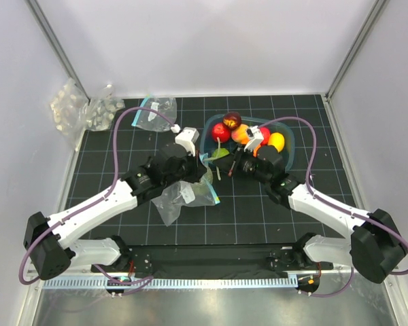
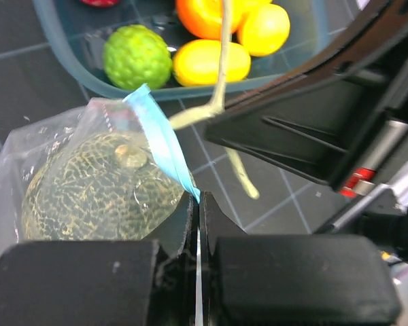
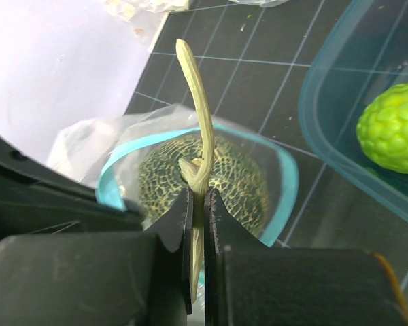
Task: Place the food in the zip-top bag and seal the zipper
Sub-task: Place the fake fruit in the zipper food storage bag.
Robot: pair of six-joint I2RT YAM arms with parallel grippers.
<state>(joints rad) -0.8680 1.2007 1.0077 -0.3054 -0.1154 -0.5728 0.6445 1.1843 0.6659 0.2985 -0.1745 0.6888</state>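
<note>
**Bagging the melon, two grippers on it**

Got the left gripper (image 2: 198,204) clamped flat on the teal zipper (image 2: 160,136), right beside the melon (image 2: 102,190). Got the right gripper (image 3: 197,204) squeezed shut on the melon's pale stem (image 3: 198,102), from the right of it. Seeing the melon inside the zip-top bag (image 2: 27,156), mid-table (image 1: 95,170), just nearside of the blue tub (image 2: 68,61) holding the other fruit (image 2: 211,62).

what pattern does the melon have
Dull green melon with pale crackled netting; clearest in left wrist view.
</note>
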